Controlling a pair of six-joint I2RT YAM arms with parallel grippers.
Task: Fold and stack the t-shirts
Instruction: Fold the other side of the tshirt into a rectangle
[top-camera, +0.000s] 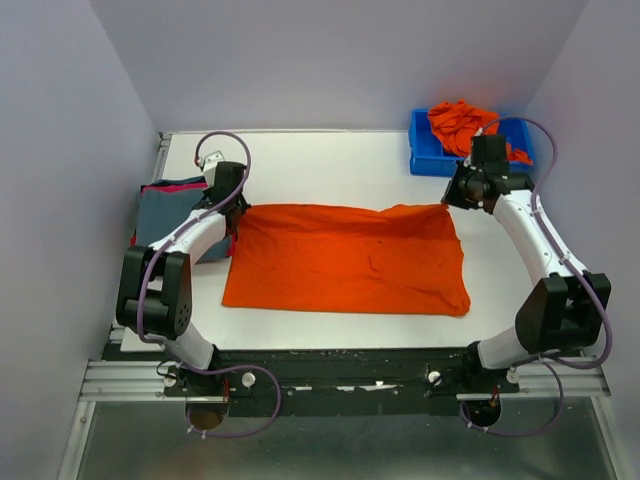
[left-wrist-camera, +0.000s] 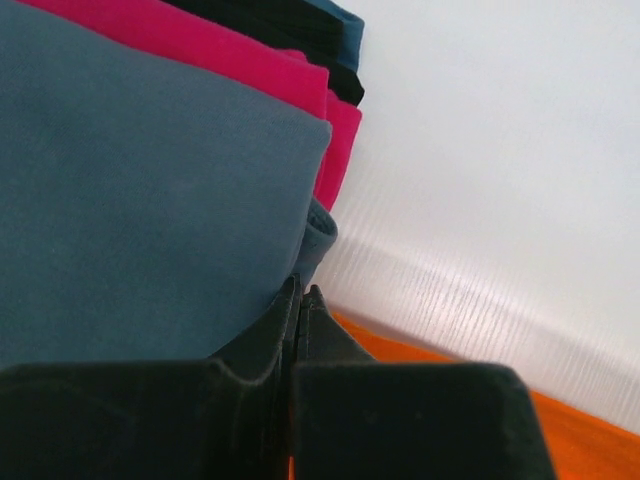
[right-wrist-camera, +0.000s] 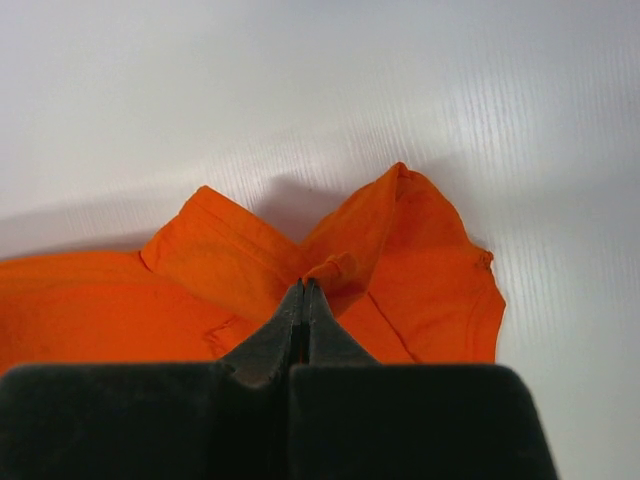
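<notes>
Cloth limp, light; pinch at corners. Closed right jaws on orange t-shirt corner; closed left jaws, hold unclear

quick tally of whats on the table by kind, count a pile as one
flat orange shirt: 1
folded stack: 1
blue bin: 1
orange heap in the bin: 1
total: 4
</notes>
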